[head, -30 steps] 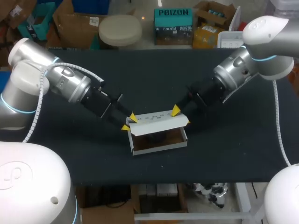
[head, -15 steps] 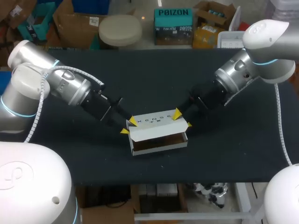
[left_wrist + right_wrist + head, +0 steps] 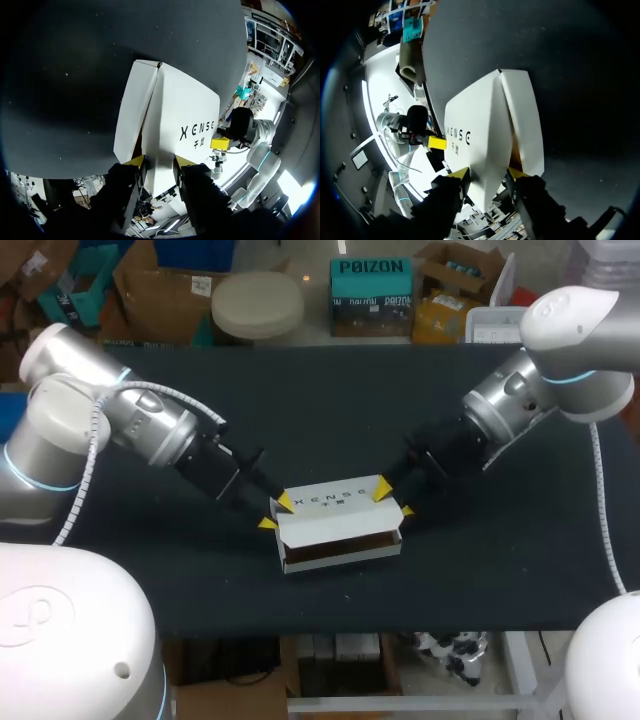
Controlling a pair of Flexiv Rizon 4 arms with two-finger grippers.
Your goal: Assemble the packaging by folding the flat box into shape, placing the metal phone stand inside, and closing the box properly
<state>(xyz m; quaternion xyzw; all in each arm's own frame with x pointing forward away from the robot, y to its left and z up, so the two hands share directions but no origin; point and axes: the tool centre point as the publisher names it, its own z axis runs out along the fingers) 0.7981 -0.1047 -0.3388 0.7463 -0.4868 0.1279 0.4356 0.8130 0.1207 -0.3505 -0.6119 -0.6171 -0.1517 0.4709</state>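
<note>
The black tabletop (image 3: pixel 320 390) carries one thing, a small white box (image 3: pixel 340 552) just to the 6 o'clock side of its middle. The left arm (image 3: pixel 150 425) comes in from about 10 o'clock and the right arm (image 3: pixel 510 405) from about 2 o'clock, both slanting down to the box.

The printed lid (image 3: pixel 330 505) is hinged along the box's 12 o'clock edge and tilts low over it. A narrow gap at the 6 o'clock front shows a strip of brown inside. Whatever lies within is hidden by the lid.

The left tool (image 3: pixel 276 512) straddles the lid's 9 o'clock end, and the right tool (image 3: pixel 392 501) straddles its 3 o'clock end. In each wrist view white card runs deep into the tool (image 3: pixel 159 161) (image 3: pixel 487 173). Whether either tool truly clamps the lid I cannot tell.
</note>
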